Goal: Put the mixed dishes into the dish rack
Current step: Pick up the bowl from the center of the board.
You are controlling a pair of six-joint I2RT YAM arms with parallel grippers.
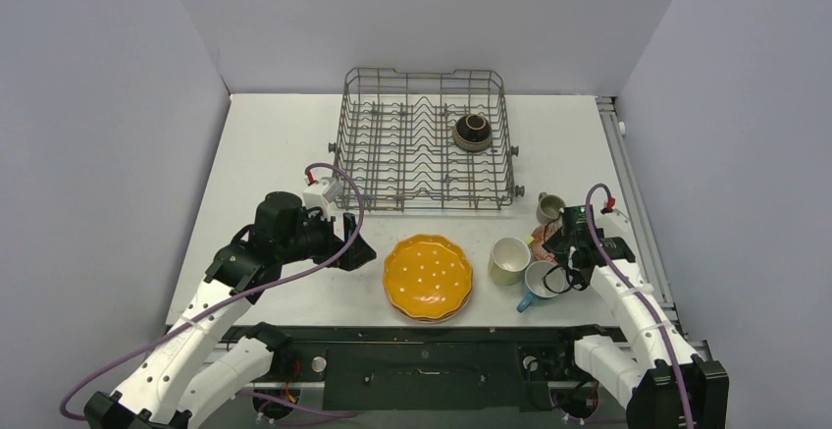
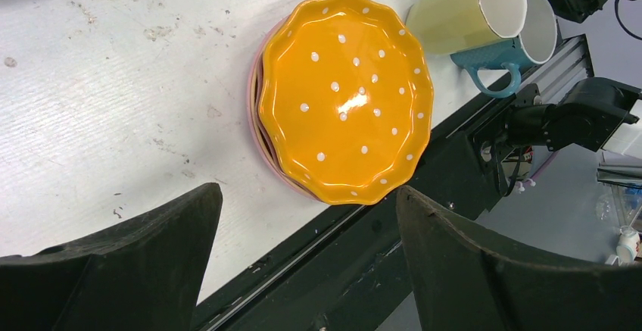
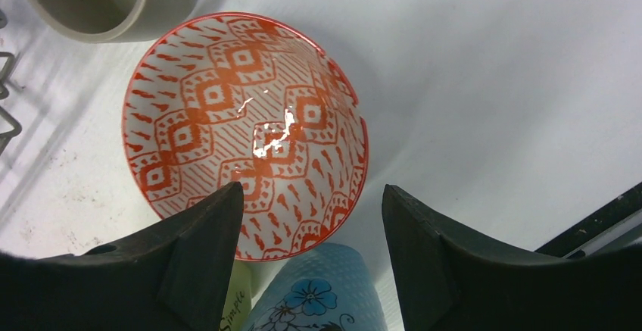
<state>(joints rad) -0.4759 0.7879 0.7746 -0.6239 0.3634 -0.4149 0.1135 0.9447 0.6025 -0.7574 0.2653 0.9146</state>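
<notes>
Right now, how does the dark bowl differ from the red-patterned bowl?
The dark brown bowl sits inside the dish rack; the patterned bowl stands on the table, not yet loaded. The brown bowl is dark; the patterned bowl is white with red-orange diamonds. The open right pincer hangs over the patterned bowl; none is near the brown one. Both are round bowls.

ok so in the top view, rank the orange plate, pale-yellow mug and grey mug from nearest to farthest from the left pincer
1. orange plate, just right of the left pincer
2. pale-yellow mug, right of the plate
3. grey mug, farthest right and further back
</notes>
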